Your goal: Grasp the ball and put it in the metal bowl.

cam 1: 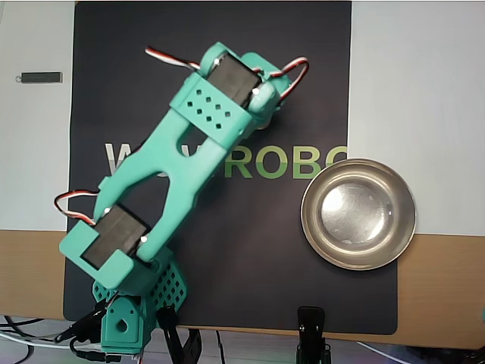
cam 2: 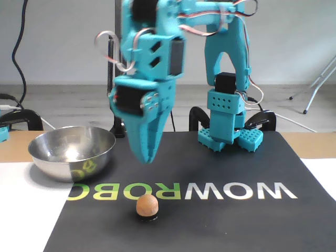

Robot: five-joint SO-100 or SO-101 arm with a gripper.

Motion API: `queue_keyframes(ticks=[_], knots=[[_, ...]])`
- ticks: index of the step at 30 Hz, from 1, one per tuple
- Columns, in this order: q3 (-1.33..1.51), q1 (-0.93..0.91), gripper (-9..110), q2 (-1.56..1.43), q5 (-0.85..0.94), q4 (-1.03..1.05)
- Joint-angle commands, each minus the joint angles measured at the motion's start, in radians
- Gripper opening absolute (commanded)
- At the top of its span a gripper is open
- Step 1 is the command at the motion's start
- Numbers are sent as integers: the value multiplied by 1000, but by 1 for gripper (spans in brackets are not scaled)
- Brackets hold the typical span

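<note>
1. My gripper (cam 2: pixel 146 157) hangs point-down above the ball (cam 2: pixel 146 206), clear of it. I am up here so I can drop straight onto it rather than nudge it sideways.
2. My jaws look pressed together into one narrow tip in the fixed view, holding nothing. I judge they must spread before I go lower, or I would simply push the ball away.
3. The ball sits on the black mat (cam 2: pixel 220 220), just in front of the printed letters, on a small dark base that I take to stop it rolling.
4. From above, my arm (cam 1: pixel 189 159) covers the ball entirely, so only the fixed view helps me aim.
5. The metal bowl (cam 2: pixel 42 157) stands empty, well apart from the ball at the mat's edge, its mouth open for the drop.
</note>
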State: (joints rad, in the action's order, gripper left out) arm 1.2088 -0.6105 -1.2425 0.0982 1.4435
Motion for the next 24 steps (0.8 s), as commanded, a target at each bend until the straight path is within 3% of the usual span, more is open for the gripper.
queue_keyframes(ticks=[1, 24], knots=[[-43, -3, 0, 3, 3, -8], [-43, -20, 1, 87, 5, -58]])
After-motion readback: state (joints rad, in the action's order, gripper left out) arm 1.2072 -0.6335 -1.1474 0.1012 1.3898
